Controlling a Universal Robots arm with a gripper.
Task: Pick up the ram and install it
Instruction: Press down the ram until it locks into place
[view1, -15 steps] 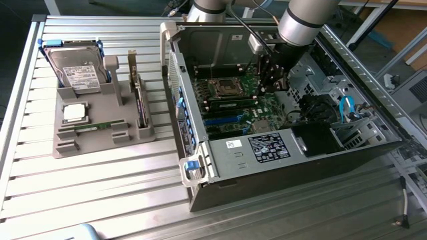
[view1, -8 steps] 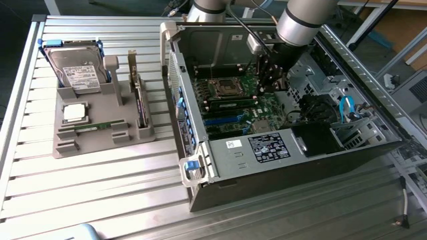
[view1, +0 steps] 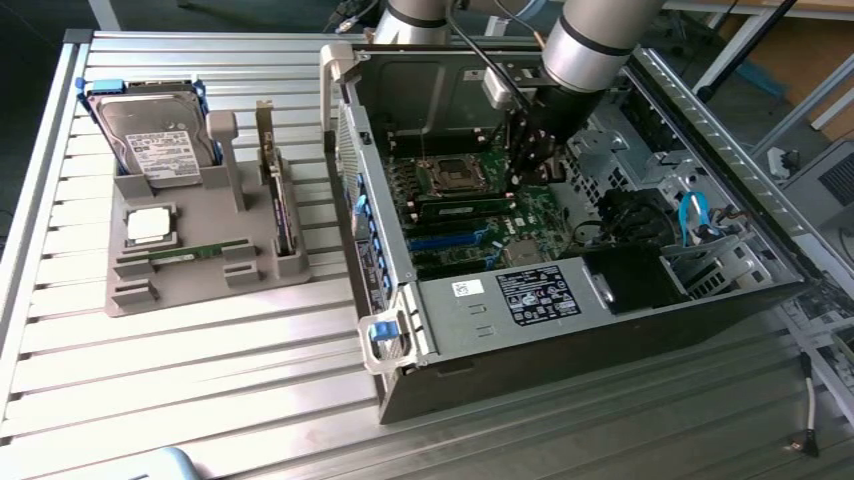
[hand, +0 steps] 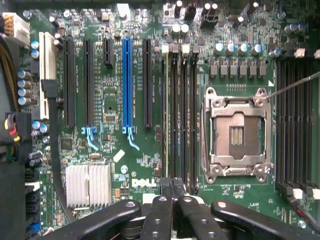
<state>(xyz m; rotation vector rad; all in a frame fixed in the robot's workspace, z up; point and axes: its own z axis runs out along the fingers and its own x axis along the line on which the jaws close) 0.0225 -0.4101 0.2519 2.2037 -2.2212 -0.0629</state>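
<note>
The pincer (hand: 172, 197) hangs over the motherboard (hand: 140, 165), fingers pressed together. A ram (hand: 166, 115) stands seated in the memory slots (hand: 182, 115) just beyond its tips, long axis along the slots.

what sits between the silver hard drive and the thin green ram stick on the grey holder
A square silver processor chip lies between the silver hard drive and the thin green ram stick, in the exterior view.

The arm (view1: 587, 45) held the claw inside the computer case (view1: 561, 330); the case's far-right corner and the table (view1: 200, 400) were cut off at the edges.
</note>
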